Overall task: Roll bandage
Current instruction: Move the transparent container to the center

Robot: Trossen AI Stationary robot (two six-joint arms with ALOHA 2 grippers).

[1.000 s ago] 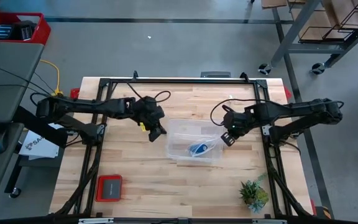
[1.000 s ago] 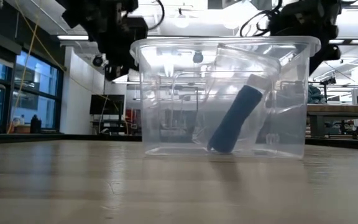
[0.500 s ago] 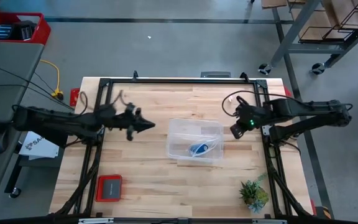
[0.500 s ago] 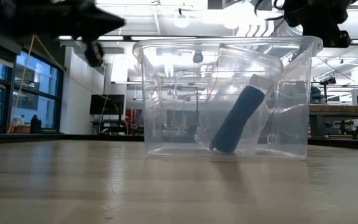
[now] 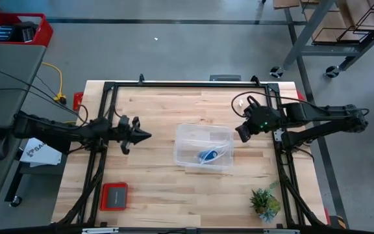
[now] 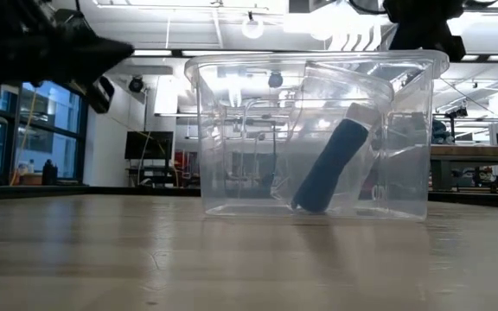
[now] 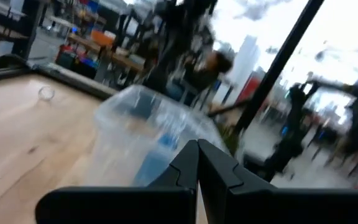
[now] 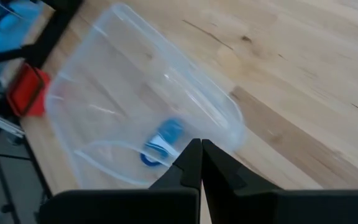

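The bandage (image 5: 206, 156) is a small blue roll inside the clear tub (image 5: 203, 133) near the middle of the worktop (image 5: 161, 188). In the low view the roll (image 6: 327, 164) leans tilted against clear plastic inside the tub.

The left hand (image 5: 143, 136) hangs over the worktop well to the left of the tub, fingers pressed together with nothing between them, touching nothing.

The right hand (image 5: 239, 132) hangs just beside the tub's far right corner. Its fingers meet too and grip nothing. It does not touch the tub's rim.
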